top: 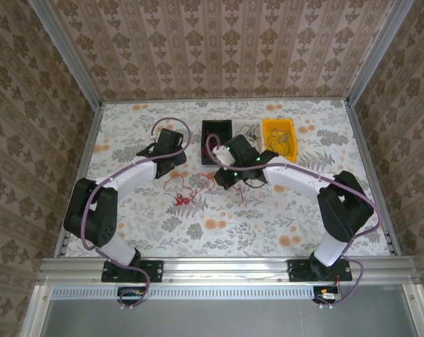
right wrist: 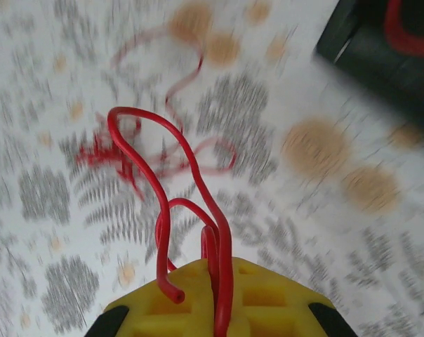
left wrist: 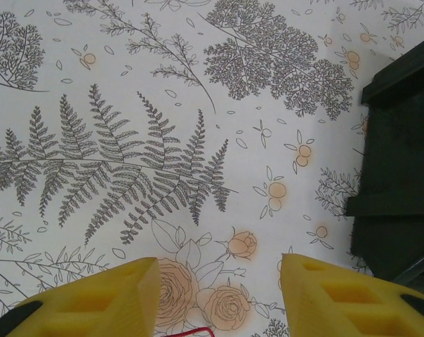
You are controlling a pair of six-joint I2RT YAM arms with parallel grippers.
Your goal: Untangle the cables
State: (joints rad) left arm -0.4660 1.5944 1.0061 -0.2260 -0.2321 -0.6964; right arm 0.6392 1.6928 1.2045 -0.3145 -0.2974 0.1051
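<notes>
A loose tangle of thin red cables [top: 184, 197] lies on the floral table between the two arms. My right gripper [right wrist: 219, 270] is shut on a red cable [right wrist: 198, 179], which loops up out of its yellow fingers above the table. The blurred tangle [right wrist: 107, 151] lies below and beyond it. In the top view the right gripper [top: 226, 174] hovers just right of the tangle. My left gripper [left wrist: 219, 281] is open over bare tablecloth, with a short bit of red cable [left wrist: 192, 331] at the frame's bottom edge between its fingers. From above, the left gripper [top: 167, 150] is up-left of the tangle.
Three small bins stand at the back: a black bin [top: 217, 130], a pale one holding thin black wires [top: 249, 131] and a yellow bin [top: 279, 132]. The black bin [left wrist: 401, 161] is close on the left gripper's right. A red cable [right wrist: 403, 31] lies in the black bin.
</notes>
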